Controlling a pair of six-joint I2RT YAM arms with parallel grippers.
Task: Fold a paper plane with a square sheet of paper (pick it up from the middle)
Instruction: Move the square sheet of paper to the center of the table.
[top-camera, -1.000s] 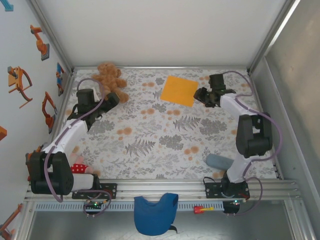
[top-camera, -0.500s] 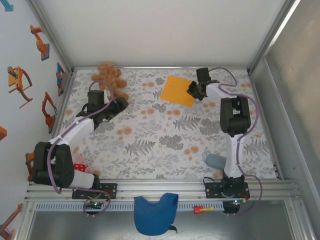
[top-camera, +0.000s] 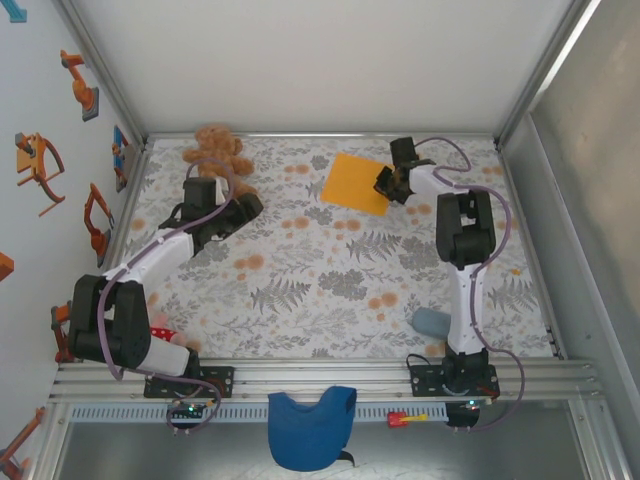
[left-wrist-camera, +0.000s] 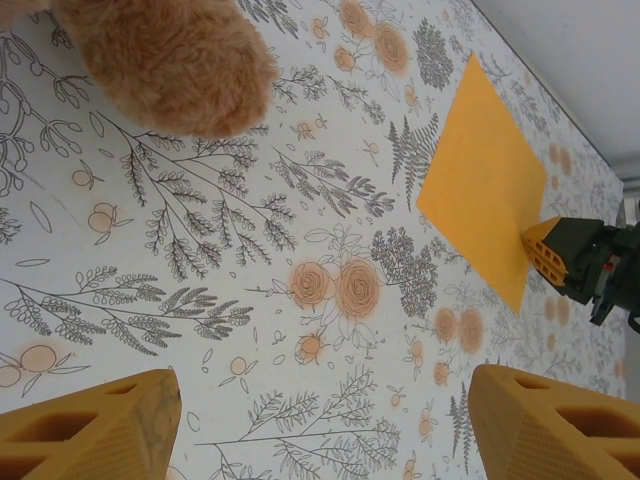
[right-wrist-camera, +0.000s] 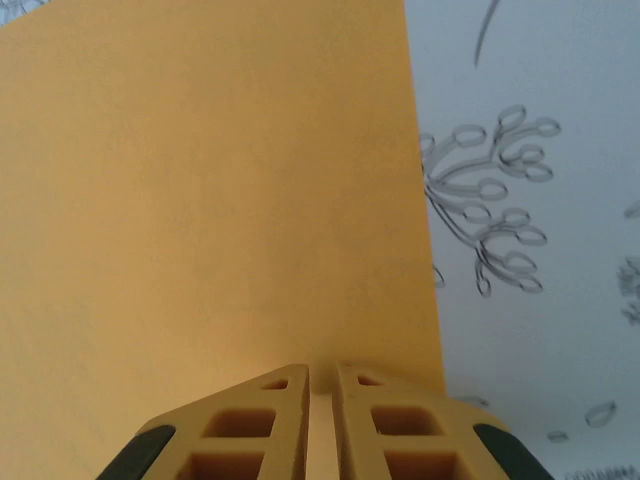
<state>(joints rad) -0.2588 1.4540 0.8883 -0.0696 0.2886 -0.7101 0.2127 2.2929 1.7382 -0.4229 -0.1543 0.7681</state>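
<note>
Squarely, right gripper (right-wrist-camera: 320, 378) pinches paper (right-wrist-camera: 200, 200) edge.

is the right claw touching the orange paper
Touching. The right wrist view shows the right claw pinched on the orange paper, whose edge runs in between its fingers.

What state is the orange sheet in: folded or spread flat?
Spread flat. The square sheet of paper lies as one plain square on the table, with no crease or turned-up corner showing.
</note>
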